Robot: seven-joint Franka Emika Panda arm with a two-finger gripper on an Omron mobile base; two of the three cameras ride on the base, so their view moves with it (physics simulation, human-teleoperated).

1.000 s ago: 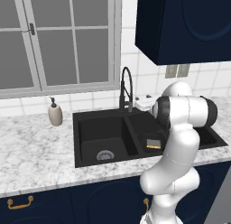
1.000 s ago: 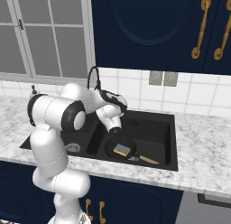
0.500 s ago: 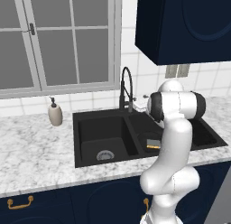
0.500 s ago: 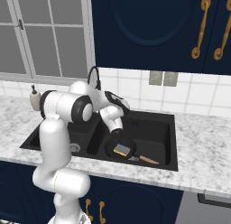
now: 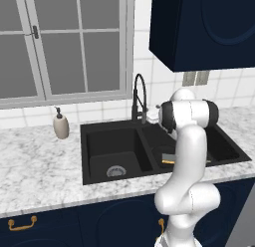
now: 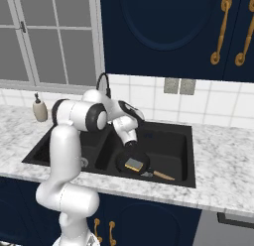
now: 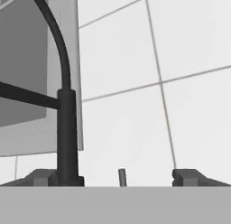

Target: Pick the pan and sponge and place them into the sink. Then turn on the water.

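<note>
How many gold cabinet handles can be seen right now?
5: two on the upper cabinet, two below the sink, one lower left. More may be hidden.

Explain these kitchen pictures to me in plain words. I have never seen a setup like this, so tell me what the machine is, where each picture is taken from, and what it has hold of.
The white jointed machine is a robot arm on a driving base, and everything is computer-rendered. Two pictures come from cameras on the base, behind the arm to its left and right. The third comes from a camera on its hand, looking at the black faucet against the tiled wall. A black sink is set into the marble counter. In its right basin lies the pan with the yellow sponge inside it. A soap bottle stands on the counter. The gripper is open and holds nothing. No water runs.
</note>
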